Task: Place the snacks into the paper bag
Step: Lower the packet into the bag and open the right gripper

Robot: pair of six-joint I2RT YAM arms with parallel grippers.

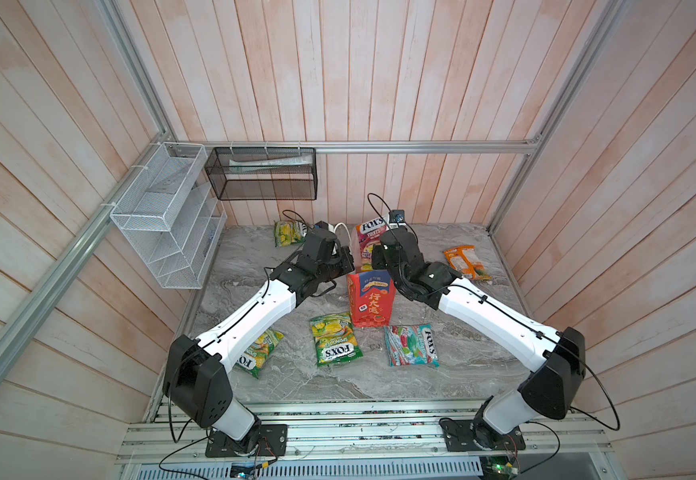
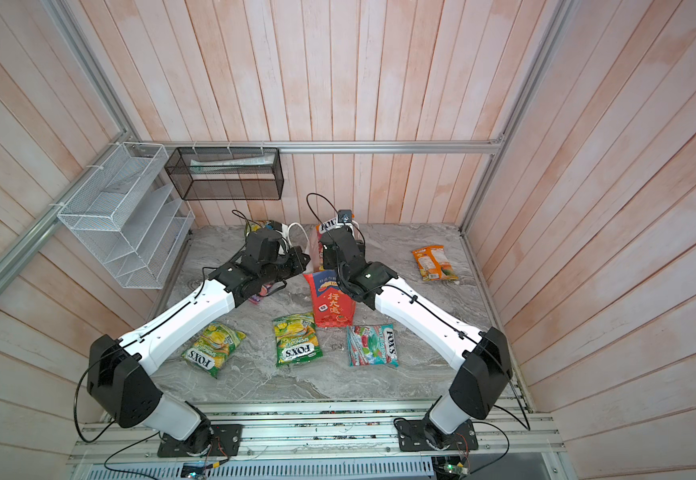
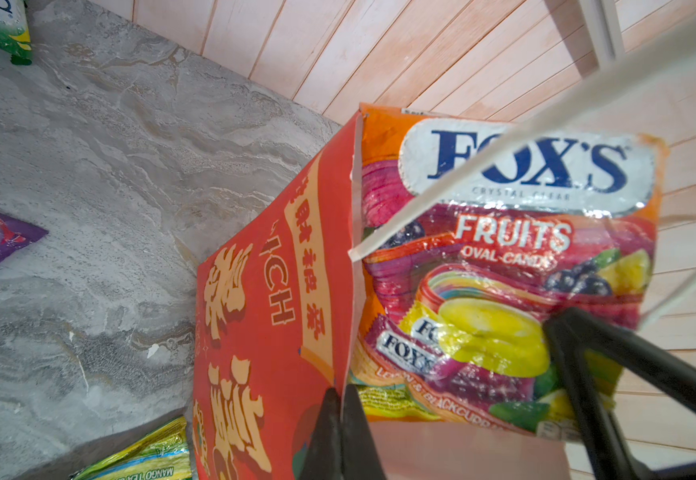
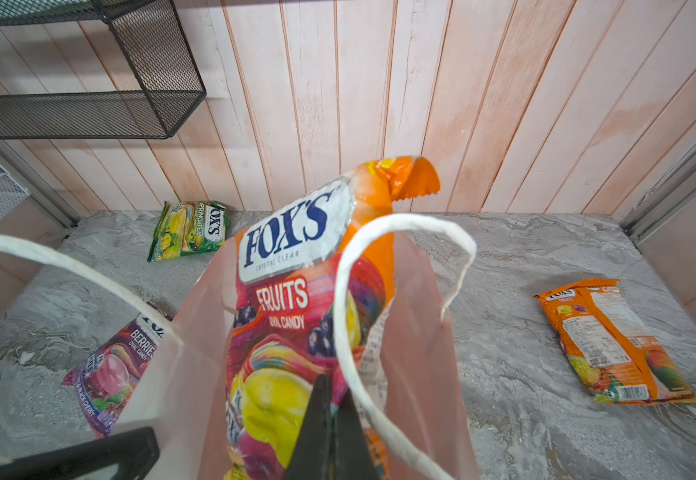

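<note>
The red paper bag [image 1: 369, 303] [image 2: 332, 303] stands upright mid-table, and my left gripper [image 3: 342, 399] is shut on its rim [image 3: 352, 291]. An orange FOX'S Fruits packet [image 4: 292, 291] [image 3: 504, 266] [image 1: 369, 239] stands in the bag's mouth with its top half sticking out, and my right gripper [image 4: 332, 395] is shut on its lower part. Other snacks lie flat on the table: green-yellow packets [image 1: 335, 338] [image 1: 257, 353] [image 1: 290, 232], a teal-red one [image 1: 410, 345], an orange one [image 1: 467, 262] and a purple one [image 4: 117, 365].
A white wire rack [image 1: 167, 216] hangs on the left wall and a black mesh basket [image 1: 263, 174] on the back wall. The bag's white cord handles [image 4: 379, 291] loop around the right gripper. Wooden walls close in the marble table [image 1: 442, 386] on three sides.
</note>
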